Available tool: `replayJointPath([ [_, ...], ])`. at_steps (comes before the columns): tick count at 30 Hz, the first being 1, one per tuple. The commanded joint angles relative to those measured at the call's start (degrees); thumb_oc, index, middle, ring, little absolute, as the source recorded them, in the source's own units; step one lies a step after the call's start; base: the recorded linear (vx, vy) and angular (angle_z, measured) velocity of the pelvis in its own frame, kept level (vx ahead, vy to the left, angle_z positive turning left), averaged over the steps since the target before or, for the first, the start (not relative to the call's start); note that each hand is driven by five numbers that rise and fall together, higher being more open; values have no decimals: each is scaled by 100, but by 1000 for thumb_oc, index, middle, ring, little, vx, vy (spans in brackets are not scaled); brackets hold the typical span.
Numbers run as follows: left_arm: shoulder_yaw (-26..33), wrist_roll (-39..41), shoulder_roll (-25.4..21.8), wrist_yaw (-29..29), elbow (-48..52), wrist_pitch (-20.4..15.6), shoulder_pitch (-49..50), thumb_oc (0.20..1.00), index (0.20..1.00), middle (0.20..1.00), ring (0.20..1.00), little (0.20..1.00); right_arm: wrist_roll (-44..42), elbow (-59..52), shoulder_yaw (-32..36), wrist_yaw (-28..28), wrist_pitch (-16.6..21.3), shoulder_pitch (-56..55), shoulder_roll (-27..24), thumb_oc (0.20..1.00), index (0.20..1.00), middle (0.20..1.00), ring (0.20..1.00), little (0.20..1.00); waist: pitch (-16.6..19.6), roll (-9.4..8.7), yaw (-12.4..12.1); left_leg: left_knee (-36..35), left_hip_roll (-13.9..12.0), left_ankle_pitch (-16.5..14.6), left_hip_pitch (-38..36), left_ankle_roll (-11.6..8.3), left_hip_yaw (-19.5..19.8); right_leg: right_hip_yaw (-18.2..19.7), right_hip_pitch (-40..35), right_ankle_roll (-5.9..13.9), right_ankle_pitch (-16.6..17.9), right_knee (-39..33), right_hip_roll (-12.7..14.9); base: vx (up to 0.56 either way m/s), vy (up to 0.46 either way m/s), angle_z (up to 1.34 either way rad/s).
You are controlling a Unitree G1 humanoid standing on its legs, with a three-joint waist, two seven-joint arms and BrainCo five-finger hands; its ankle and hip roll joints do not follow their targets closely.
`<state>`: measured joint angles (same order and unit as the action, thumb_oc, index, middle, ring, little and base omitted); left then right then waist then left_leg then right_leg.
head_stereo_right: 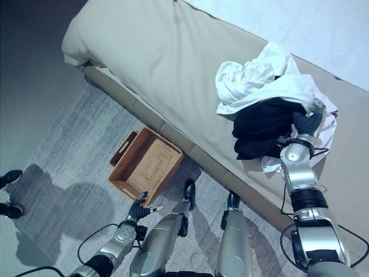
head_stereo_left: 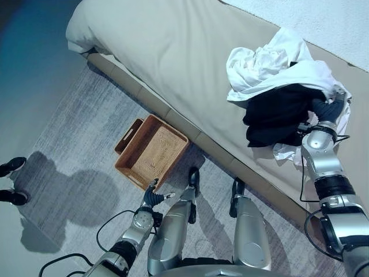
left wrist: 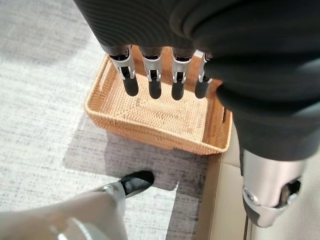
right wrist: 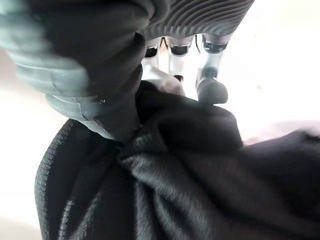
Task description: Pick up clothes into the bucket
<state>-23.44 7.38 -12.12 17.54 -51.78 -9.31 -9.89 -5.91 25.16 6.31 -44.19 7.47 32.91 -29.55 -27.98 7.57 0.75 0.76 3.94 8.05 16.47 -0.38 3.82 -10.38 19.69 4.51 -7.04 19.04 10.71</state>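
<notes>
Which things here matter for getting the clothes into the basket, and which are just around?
Job:
black garment, right hand gripping it
white garment on the bed
wicker basket on the rug, nothing in it
left hand open above the basket

Just around:
bed
grey rug
person's shoes

Clothes (head_stereo_left: 282, 86) lie on the bed (head_stereo_left: 173, 52); basket (head_stereo_left: 151, 151) on the rug (head_stereo_left: 69, 150) beside it.

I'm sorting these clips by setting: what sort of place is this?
Most likely a bedroom at home. A wide bed under a beige cover carries a heap of white and black clothes, where the right hand reaches. A woven basket sits on a grey carpet beside the bed.
</notes>
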Motion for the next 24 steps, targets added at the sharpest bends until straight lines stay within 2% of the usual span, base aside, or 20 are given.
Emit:
replayJointPath([
  [1, 10, -369, 97, 143, -342, -66, 113, 1000, 1000, 1000, 1000, 1000, 508, -715, 286, -667, 856, 309, -96, 200, 200, 200, 200, 200, 640, -287, -3, -67, 171, -432, -231, -28, 215, 63, -360, 329, 620, -765, 331, 0, 0, 0],
  [5, 37, -391, 139, 139, -504, -41, 165, 1000, 1000, 1000, 1000, 1000, 645, -1093, 402, -897, 987, 402, 120, 200, 200, 200, 200, 200, 743, -370, -37, -56, 149, -478, -345, -28, 153, 79, -538, 352, 725, -982, 269, 0, 0, 0],
  [10, 139, -409, 101, 123, -657, -36, 208, 1000, 1000, 1000, 1000, 1000, 505, -1048, 243, -754, 1099, 514, 239, 200, 200, 200, 200, 200, 825, -520, -93, 14, 109, -541, -351, -50, 22, 130, -664, 370, 867, -1283, 164, -13, -12, -3],
  [13, 180, -409, 71, 107, -680, -53, 221, 1000, 1000, 1000, 1000, 1000, 464, -803, 34, -489, 996, 528, 189, 200, 200, 200, 200, 200, 851, -589, -121, 27, 99, -542, -344, -64, -15, 132, -699, 373, 946, -1392, 123, -24, -12, -8],
  [14, 243, -386, 7, 103, -639, -46, 240, 1000, 1000, 1000, 1000, 1000, 198, -414, -253, 5, 846, 546, 24, 567, 567, 567, 567, 567, 862, -669, -146, 32, 72, -530, -327, -83, -51, 137, -712, 364, 1005, -1467, 87, -27, -34, -6],
  [15, 312, -380, -54, 47, -652, -12, 221, 1000, 1000, 1000, 1000, 1000, 88, -84, -495, 477, 574, 607, -297, 1000, 1000, 1000, 1000, 1000, 863, -737, -164, 41, 46, -549, -343, -106, -76, 145, -734, 361, 993, -1476, 61, -48, -40, -11],
  [16, 342, -381, -71, 46, -653, 13, 218, 1000, 1000, 1000, 1000, 1000, -76, 105, -573, 555, 539, 678, -380, 1000, 1000, 1000, 1000, 1000, 874, -768, -163, 34, 36, -516, -312, -112, -89, 146, -716, 354, 1044, -1514, 52, -39, -35, -13],
  [18, 403, -346, -133, 0, -732, 57, 227, 1000, 1000, 1000, 1000, 1000, -193, 336, -873, 1089, 301, 776, -630, 1000, 1000, 1000, 1000, 1000, 876, -860, -168, 33, 13, -492, -306, -133, -109, 137, -712, 345, 1065, -1524, 17, -40, -28, -15],
  [24, 445, -309, -145, -22, -807, 84, 343, 1000, 1000, 1000, 1000, 1000, -45, 686, -1148, 1425, 181, 798, -856, 1000, 1000, 1000, 1000, 1000, 822, -933, -147, 40, -19, -459, -323, -160, -127, 125, -712, 324, 1079, -1498, -38, -12, -6, -3],
])
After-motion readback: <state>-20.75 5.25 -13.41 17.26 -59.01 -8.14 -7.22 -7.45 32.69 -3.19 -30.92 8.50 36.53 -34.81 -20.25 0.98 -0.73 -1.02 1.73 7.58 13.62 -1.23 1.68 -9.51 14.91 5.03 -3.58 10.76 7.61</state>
